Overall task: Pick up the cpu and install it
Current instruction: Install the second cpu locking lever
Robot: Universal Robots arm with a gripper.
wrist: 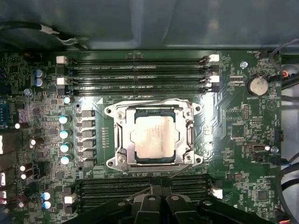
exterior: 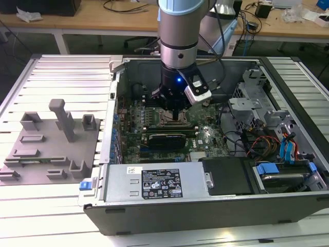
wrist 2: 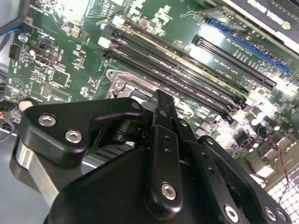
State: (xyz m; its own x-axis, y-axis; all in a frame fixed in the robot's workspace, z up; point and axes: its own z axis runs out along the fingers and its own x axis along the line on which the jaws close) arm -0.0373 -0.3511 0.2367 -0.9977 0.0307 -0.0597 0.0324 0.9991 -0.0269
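Inside the open computer case (exterior: pixel 205 206), the arm hangs over the green motherboard (wrist: pixel 233 140). Directly beneath the tool (wrist: pixel 159 205), the cpu (wrist: pixel 154 138) lies flat in its metal-framed socket (wrist: pixel 117 154). The tool is closed; it holds nothing visible.

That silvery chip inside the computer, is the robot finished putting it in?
Nearly, it seems. In the first wrist view the small square silvery-white cpu already lies inside the metal-framed socket on the green motherboard. The black pincer hovers beside it holding nothing visible. Whether the socket is latched is unclear.
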